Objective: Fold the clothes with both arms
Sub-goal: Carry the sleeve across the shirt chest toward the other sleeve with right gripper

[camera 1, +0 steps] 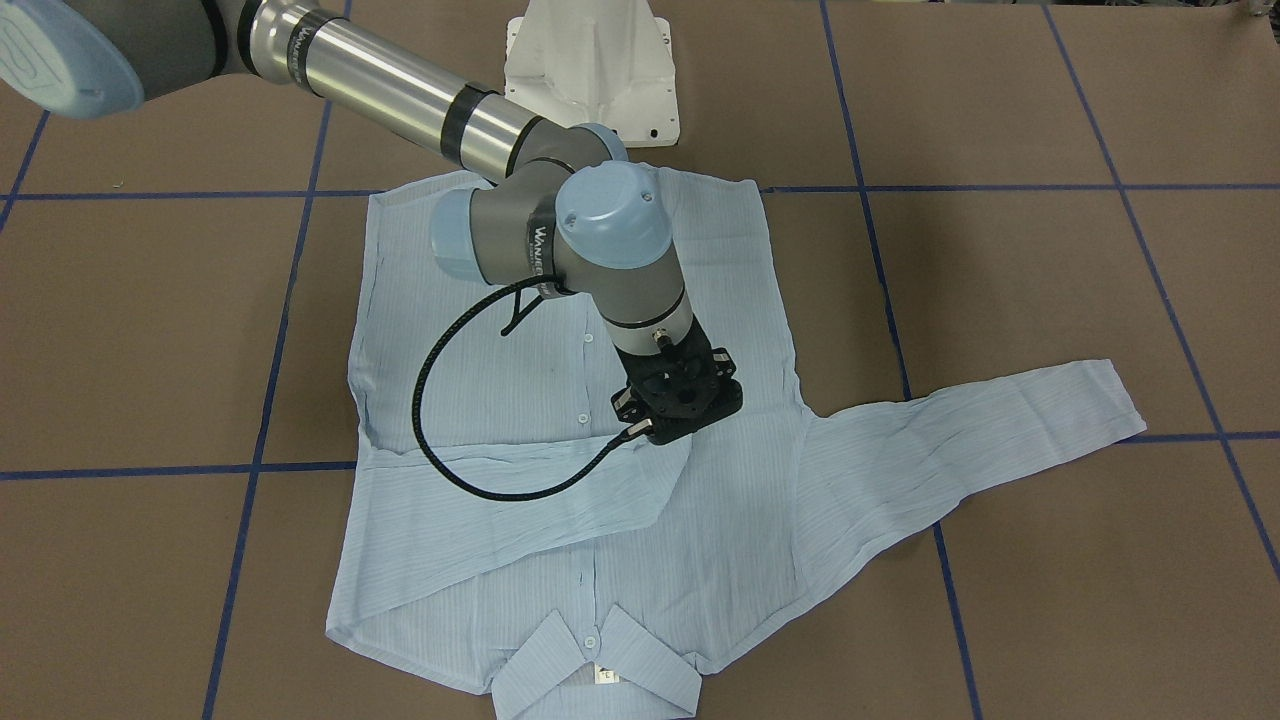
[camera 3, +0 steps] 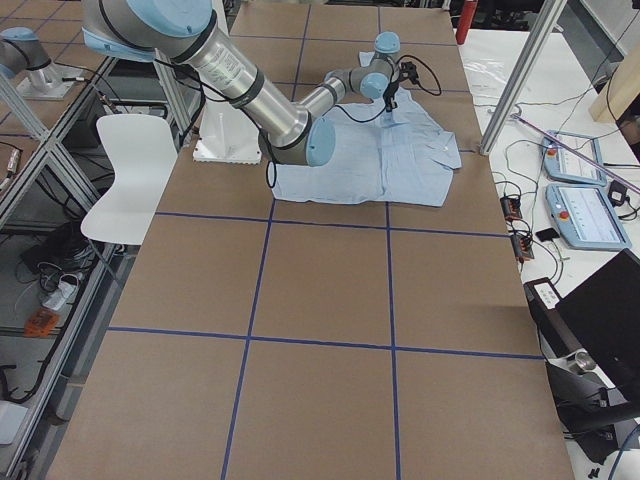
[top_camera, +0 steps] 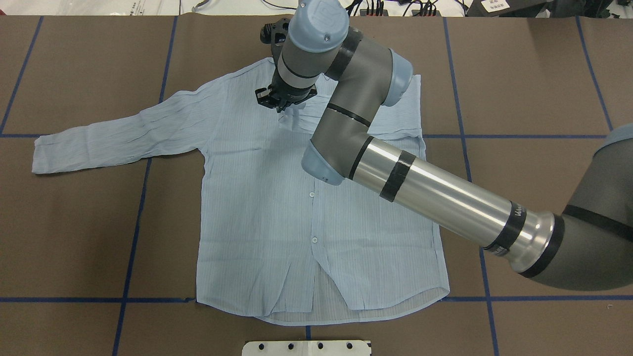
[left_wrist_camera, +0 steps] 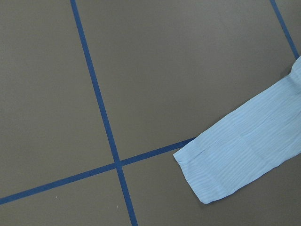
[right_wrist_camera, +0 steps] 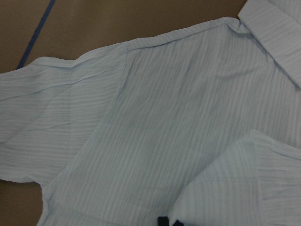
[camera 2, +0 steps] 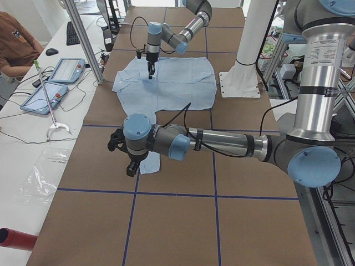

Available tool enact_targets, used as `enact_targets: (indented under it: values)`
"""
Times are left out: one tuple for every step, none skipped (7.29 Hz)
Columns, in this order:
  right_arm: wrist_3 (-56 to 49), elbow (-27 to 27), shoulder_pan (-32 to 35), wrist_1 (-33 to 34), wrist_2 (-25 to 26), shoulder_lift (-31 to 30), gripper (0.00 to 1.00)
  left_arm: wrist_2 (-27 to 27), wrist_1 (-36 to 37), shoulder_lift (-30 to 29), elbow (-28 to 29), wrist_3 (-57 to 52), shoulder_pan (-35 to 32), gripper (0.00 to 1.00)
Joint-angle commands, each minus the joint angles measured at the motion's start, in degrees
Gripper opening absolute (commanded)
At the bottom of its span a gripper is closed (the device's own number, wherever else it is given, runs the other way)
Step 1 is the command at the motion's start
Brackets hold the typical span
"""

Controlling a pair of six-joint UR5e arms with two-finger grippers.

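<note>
The light blue striped shirt (top_camera: 262,212) lies flat and face up on the brown table, collar (camera 1: 600,670) on the far side from the robot. One sleeve is folded across the chest. My right gripper (camera 1: 672,432) points down at that sleeve's cuff near the collar. In the right wrist view its black fingertips (right_wrist_camera: 162,220) hover close together above the fabric. The other sleeve (top_camera: 109,136) stretches out flat to the robot's left. My left gripper (camera 2: 128,169) hovers at that sleeve's cuff (left_wrist_camera: 225,165). I cannot tell whether it is open or shut.
The white pedestal base (camera 1: 590,70) stands at the robot's edge of the table. Blue tape lines (top_camera: 133,237) grid the brown surface. Control tablets (camera 2: 50,94) and a hooked rod (camera 2: 47,100) lie on a side bench, where a person sits.
</note>
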State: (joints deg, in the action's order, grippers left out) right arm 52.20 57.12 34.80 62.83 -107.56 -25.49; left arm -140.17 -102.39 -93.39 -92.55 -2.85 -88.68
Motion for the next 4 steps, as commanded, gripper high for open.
enact_targets:
  values:
    - [0.18, -1.40, -1.93, -1.92, 3.32, 0.96, 1.00, 0.07, 0.00, -1.35, 0.96, 0.03, 0.00, 1.00]
    - [0.88, -1.40, -2.02, -1.92, 3.23, 0.97, 1.00, 0.94, 0.09, -1.88, 0.97, 0.12, 0.00, 1.00]
    - [2.88, -1.14, -2.11, -1.75, 3.23, 1.05, 1.00, 2.25, -0.43, -2.32, 0.62, 4.82, 0.09, 1.00]
    - [4.65, -0.78, -2.02, -1.49, 3.14, 1.05, 1.00, 3.75, -6.09, -1.54, 0.71, 11.57, 2.09, 1.00]
